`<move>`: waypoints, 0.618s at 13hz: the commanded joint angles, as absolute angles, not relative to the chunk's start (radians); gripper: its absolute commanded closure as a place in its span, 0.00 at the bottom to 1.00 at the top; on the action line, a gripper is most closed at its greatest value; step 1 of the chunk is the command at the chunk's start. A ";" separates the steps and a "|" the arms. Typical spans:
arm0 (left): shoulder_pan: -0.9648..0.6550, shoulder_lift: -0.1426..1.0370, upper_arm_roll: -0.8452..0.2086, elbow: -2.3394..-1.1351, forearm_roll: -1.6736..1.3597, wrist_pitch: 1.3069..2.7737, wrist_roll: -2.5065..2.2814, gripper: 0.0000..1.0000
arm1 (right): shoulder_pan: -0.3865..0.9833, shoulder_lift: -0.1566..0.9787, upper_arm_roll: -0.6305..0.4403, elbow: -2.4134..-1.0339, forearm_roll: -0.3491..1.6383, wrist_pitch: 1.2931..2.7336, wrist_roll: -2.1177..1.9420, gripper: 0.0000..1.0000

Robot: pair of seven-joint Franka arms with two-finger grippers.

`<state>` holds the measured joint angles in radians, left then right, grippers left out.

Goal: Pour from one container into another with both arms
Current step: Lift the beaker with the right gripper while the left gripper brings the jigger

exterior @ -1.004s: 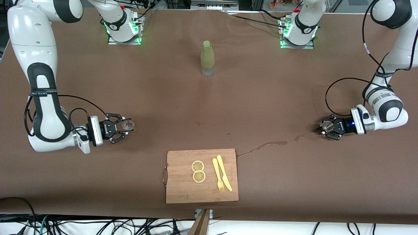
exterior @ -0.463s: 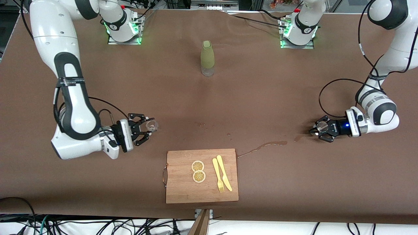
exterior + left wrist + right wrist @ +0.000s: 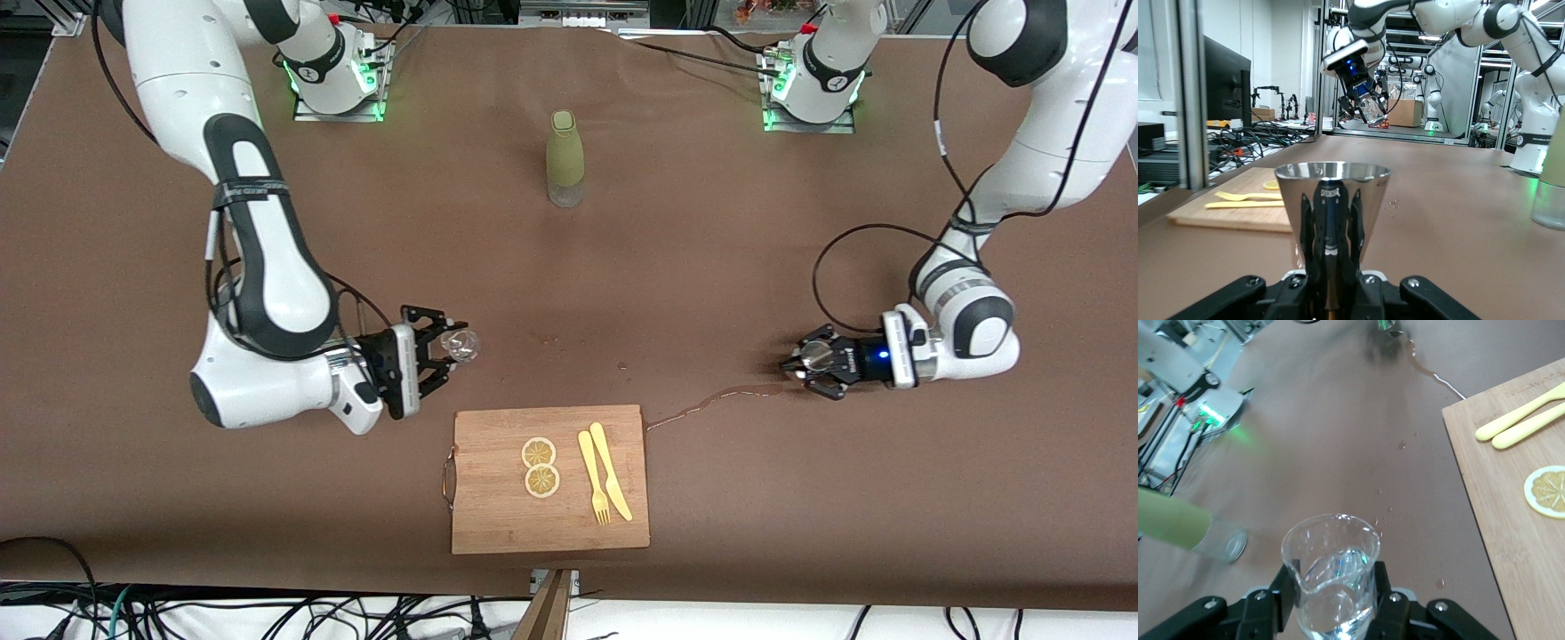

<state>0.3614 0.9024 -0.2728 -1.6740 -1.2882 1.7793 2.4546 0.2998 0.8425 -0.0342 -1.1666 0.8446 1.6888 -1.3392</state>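
My right gripper (image 3: 449, 348) is shut on a clear glass beaker (image 3: 463, 344), well above the table beside the cutting board's corner at the right arm's end. In the right wrist view the beaker (image 3: 1331, 577) stands upright between the fingers (image 3: 1281, 597) with some water in it. My left gripper (image 3: 803, 361) is shut on a shiny metal cup (image 3: 814, 356) over the end of a wet streak (image 3: 711, 402). The left wrist view shows the cup (image 3: 1331, 207) upright and widening upward, with the right gripper and the beaker (image 3: 1371, 107) farther off.
A green bottle (image 3: 564, 158) stands mid-table toward the robots' bases. A wooden cutting board (image 3: 498, 524) with two lemon slices (image 3: 540, 467), a yellow fork (image 3: 593, 476) and a knife (image 3: 612, 469) lies near the front edge. Droplets (image 3: 544, 338) dot the table's middle.
Both arms have swung in toward the table's middle, each carrying its container: the right with the beaker, the left with the metal cup to the wet streak's end.
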 commanded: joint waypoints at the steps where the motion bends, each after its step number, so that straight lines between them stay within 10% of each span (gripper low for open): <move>1: 0.286 0.922 -0.291 -1.657 -1.339 1.868 2.447 1.00 | 0.360 0.836 -0.046 -1.160 0.830 1.753 -1.247 0.81; 8: 0.111 0.982 -0.334 -1.614 -1.468 2.031 2.450 1.00 | 0.494 0.836 -0.044 -1.111 0.714 1.873 -1.005 0.81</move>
<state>0.1320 0.9556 -0.3244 -1.6563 -1.4434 2.0004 2.4474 0.4584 0.8425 -0.0364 -1.1420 0.7626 1.8571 -1.0933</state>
